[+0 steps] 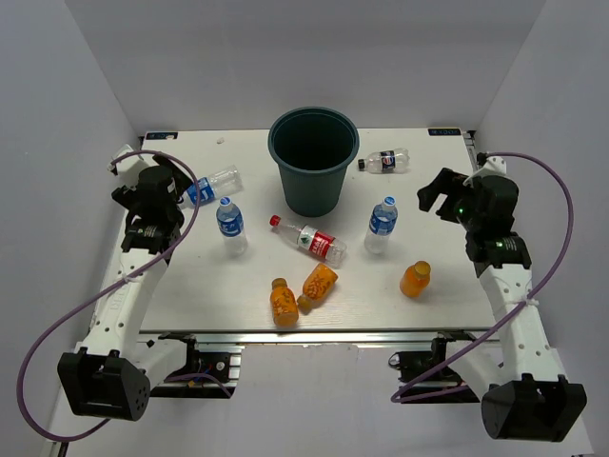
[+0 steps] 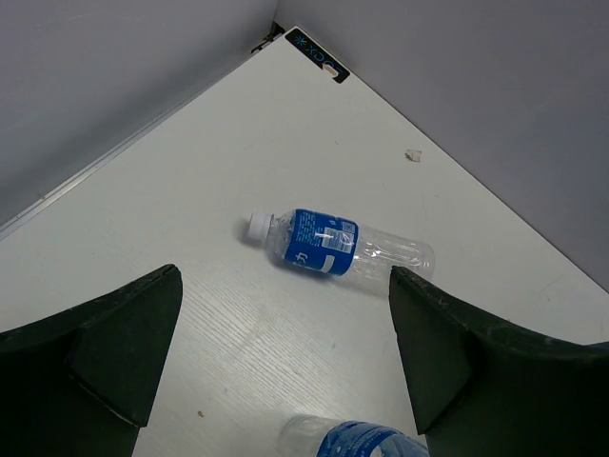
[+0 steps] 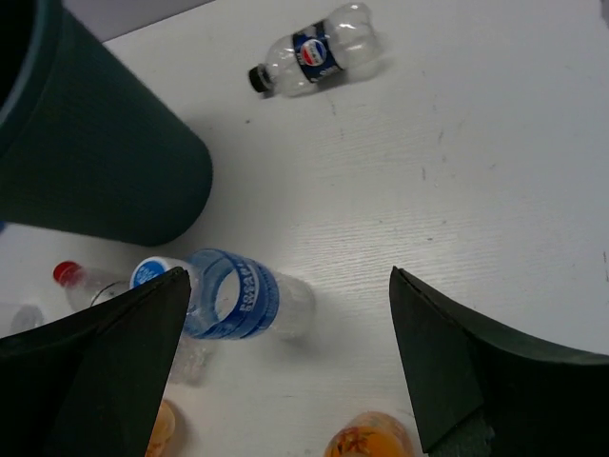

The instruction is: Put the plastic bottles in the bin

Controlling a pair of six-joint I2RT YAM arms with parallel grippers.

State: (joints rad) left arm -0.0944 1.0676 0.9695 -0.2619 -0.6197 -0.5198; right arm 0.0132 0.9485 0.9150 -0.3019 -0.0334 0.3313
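The dark green bin (image 1: 313, 157) stands upright at the back middle of the table. Around it are several plastic bottles: a blue-label one lying down (image 1: 211, 186) (image 2: 338, 246), two upright blue-label ones (image 1: 231, 226) (image 1: 382, 225), a red-capped one lying down (image 1: 309, 240), a dark-capped one lying down (image 1: 384, 161) (image 3: 314, 52), and three orange ones (image 1: 284, 302) (image 1: 320, 284) (image 1: 415, 279). My left gripper (image 1: 152, 186) (image 2: 285, 371) hangs open above the table, short of the lying blue bottle. My right gripper (image 1: 436, 193) (image 3: 285, 362) is open too, right of an upright blue bottle (image 3: 238, 295). Neither holds anything.
Grey walls enclose the table (image 1: 190, 276) on the left, back and right. The bin's wall (image 3: 105, 162) fills the upper left of the right wrist view. A small white scrap (image 2: 413, 154) lies near the back wall.
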